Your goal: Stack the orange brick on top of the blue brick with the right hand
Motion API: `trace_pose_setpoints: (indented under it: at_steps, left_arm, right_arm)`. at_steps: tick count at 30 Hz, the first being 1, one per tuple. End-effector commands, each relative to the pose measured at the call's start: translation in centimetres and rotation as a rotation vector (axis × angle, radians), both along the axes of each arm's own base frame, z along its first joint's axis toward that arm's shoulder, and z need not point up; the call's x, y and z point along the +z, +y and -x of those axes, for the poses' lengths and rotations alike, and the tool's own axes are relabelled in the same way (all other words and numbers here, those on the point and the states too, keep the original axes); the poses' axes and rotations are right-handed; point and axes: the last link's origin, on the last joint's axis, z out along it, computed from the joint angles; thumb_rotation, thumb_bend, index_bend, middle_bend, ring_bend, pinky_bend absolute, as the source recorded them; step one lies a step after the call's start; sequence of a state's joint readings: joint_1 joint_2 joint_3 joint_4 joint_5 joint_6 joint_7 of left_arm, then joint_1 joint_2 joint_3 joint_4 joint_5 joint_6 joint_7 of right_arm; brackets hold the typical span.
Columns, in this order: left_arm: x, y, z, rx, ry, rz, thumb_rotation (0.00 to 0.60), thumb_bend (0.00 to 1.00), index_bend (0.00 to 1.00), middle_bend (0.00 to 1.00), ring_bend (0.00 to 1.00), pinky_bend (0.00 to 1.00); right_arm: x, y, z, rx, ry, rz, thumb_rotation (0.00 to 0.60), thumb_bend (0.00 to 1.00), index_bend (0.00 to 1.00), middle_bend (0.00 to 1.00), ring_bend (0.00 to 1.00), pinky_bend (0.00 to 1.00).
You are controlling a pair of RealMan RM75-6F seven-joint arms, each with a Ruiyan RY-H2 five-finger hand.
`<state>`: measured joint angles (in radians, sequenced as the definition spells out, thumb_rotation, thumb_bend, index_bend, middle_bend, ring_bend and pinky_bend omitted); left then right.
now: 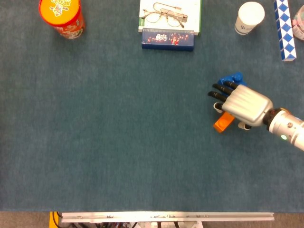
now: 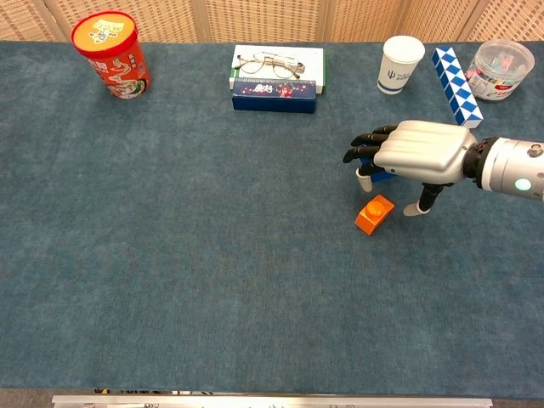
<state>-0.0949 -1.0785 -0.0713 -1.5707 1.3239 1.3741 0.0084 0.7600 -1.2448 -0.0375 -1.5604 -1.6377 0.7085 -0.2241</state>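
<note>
The orange brick (image 1: 221, 124) (image 2: 373, 214) lies on the blue cloth, partly under my right hand in the head view. My right hand (image 1: 241, 103) (image 2: 411, 153) hovers palm down close to it, fingers spread and holding nothing. The blue brick (image 1: 232, 78) (image 2: 384, 175) stands just behind the hand, mostly hidden by it. My left hand is in neither view.
A white paper cup (image 1: 249, 17) and a blue-and-white checkered bar (image 1: 283, 30) stand at the back right. A box with glasses on it (image 1: 169, 19) sits at the back middle, a red canister (image 1: 62, 17) at the back left. A clear tub (image 2: 501, 68) is at far right.
</note>
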Motion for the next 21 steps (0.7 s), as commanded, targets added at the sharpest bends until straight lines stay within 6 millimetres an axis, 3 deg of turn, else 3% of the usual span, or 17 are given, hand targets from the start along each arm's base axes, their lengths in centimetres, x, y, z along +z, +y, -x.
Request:
trace_pose_setpoints:
  at_steps: [1,21]
  left_arm:
    - [0.1,0.0,0.0,0.0,-0.001,-0.002,0.6,0.0,0.46,0.47,0.38,0.52]
    - [0.5,0.0,0.1,0.004,-0.007,-0.017,0.6,0.0,0.46,0.47,0.38,0.52]
  right_arm:
    - [-0.2,0.1,-0.1,0.001,0.002,-0.006,0.6,0.12,0.39,0.13,0.03,0.14]
    - [-1.7,0.2,-0.2,0.018,0.037,-0.022,0.6,0.12,0.39,0.13,0.03,0.14]
